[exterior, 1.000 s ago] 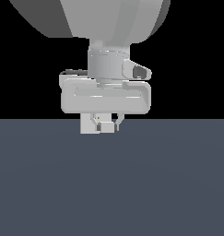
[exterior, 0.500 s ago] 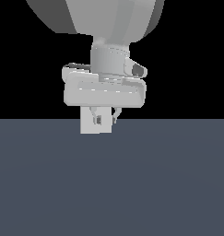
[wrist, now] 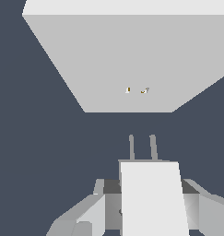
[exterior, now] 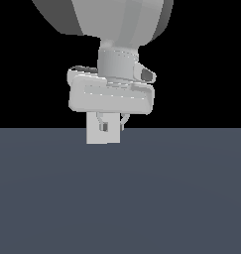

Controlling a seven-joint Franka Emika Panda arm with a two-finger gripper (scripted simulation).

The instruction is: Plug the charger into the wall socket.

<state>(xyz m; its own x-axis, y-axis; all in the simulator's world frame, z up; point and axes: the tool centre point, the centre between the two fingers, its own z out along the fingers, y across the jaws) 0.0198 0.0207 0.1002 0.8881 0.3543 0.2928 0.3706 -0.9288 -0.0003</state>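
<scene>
The charger (wrist: 152, 198) is a small white block held between my fingers, its two grey prongs (wrist: 153, 147) pointing at the wall socket (wrist: 122, 55). The socket is a flat white square plate with two tiny yellowish dots (wrist: 136, 90), and a gap of dark floor separates it from the prong tips. The prongs sit roughly in line with the dots. My gripper (wrist: 150, 216) is shut on the charger. In the exterior view my gripper (exterior: 113, 126) hangs in front of the white plate (exterior: 94, 138), and the charger cannot be told apart from the plate.
A dark grey-blue floor (exterior: 120, 198) runs under everything, with black background above it. The arm's large grey links (exterior: 107, 20) fill the upper part of the exterior view.
The hand has risen a little over the last second, so more of the white plate shows beneath it. The grip on the charger is unchanged.
</scene>
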